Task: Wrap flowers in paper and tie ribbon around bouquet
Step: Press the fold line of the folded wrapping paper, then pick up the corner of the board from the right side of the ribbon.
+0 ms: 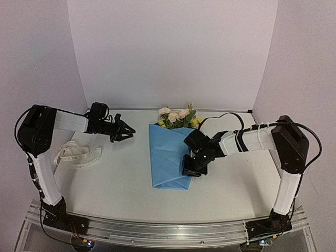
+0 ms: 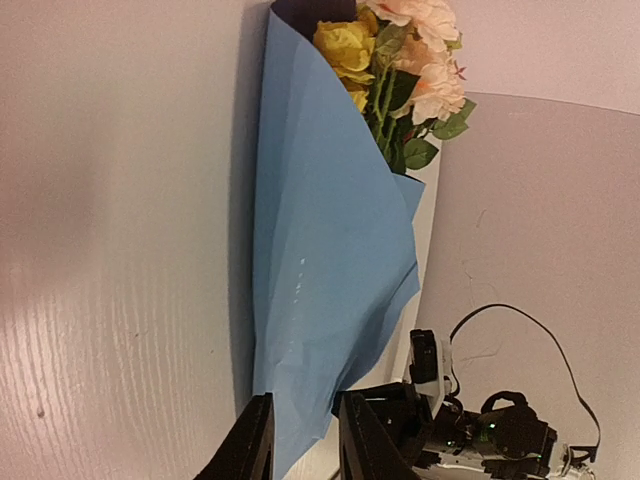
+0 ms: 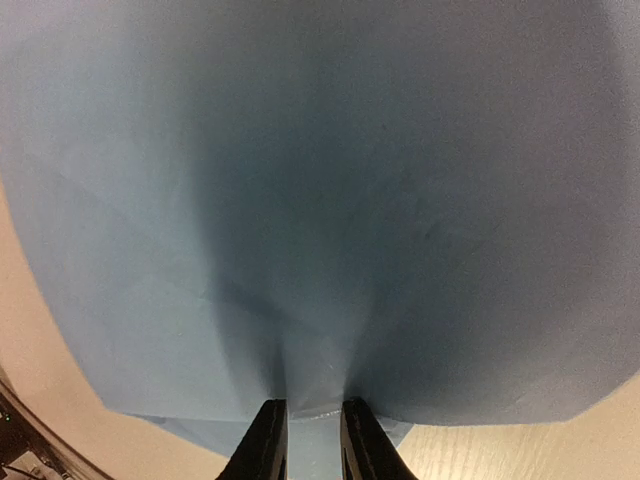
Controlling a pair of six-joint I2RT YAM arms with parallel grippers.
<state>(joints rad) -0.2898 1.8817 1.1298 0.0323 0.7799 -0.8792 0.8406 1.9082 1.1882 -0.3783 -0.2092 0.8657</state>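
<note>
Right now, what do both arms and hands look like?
Left arm and right arm: white links, bulky black joints, black bases. Left hand and right hand: black, two-fingered. Thin black cables loop along both arms.

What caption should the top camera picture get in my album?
Light blue paper cone of yellow and cream flowers lies on the white table; a cream-white ribbon waits to its left.

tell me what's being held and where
The right gripper pinches the paper at its side edge, near the narrow end; the left gripper holds nothing.
</note>
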